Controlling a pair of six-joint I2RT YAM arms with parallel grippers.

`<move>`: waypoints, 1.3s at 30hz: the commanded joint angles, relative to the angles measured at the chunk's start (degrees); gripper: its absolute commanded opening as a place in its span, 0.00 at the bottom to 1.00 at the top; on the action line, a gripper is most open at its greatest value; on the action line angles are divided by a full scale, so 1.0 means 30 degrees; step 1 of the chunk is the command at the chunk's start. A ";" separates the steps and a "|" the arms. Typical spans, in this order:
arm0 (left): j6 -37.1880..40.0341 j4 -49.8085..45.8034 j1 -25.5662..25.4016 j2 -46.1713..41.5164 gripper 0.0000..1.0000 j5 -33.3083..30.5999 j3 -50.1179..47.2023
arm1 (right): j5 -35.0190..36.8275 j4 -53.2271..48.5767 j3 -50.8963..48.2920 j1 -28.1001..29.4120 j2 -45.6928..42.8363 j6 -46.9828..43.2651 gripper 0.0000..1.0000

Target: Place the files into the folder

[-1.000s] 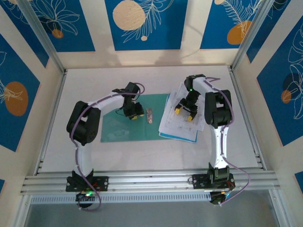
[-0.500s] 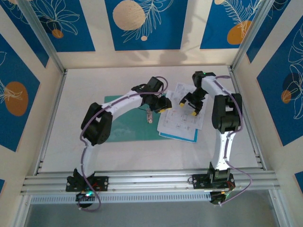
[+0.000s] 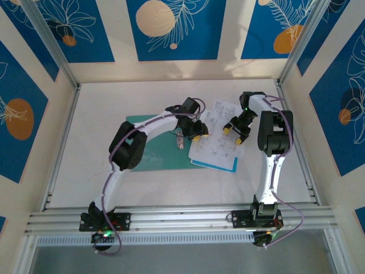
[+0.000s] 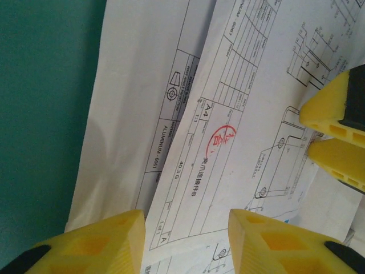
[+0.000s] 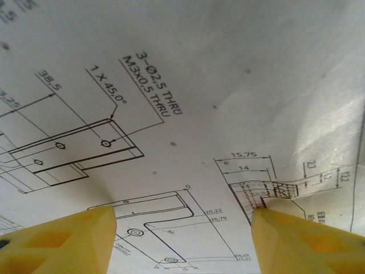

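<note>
The files (image 3: 217, 142) are a loose stack of white printed sheets right of centre, with a cyan-blue sheet (image 3: 215, 165) peeking out along the near edge. The teal folder (image 3: 154, 151) lies flat to their left. My left gripper (image 3: 197, 136) stands open over the stack's left edge, where the sheets (image 4: 228, 114) overlap the folder (image 4: 45, 114). My right gripper (image 3: 233, 134) is open on the stack's right part. Its fingertips press on a drawing sheet (image 5: 188, 85), which puckers at the right fingertip (image 5: 274, 222). Left gripper (image 4: 185, 240) and right gripper (image 5: 183, 225) hold nothing.
A small metal clip (image 3: 180, 139) lies on the folder's right part beside the left gripper. The right gripper's yellow fingers (image 4: 333, 131) sit close to the left one over the sheets. Aluminium rails (image 3: 171, 220) run along the near edge, and walls enclose the table.
My left arm swung right from the folder's middle to the papers' left edge. My right gripper shifted right across the sheets.
</note>
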 commanded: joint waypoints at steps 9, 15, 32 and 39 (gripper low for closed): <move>0.0934 -0.0352 -0.0195 0.0704 0.44 0.0627 -0.0019 | 0.0511 -0.0970 0.0153 0.0356 0.0842 -0.0204 0.65; 0.0824 0.0517 -0.0357 0.0518 0.44 0.1300 -0.0278 | 0.0577 -0.0952 0.0200 0.0342 0.0899 -0.0204 0.65; 0.0831 0.0904 -0.0513 0.0140 0.18 0.1417 -0.0265 | 0.0482 -0.0751 0.0032 0.0340 0.0874 -0.0171 0.65; 0.1352 0.0751 -0.0737 -0.0135 0.00 0.0983 0.0002 | 0.0423 0.0672 -0.0419 0.0352 -0.0762 -0.0409 0.77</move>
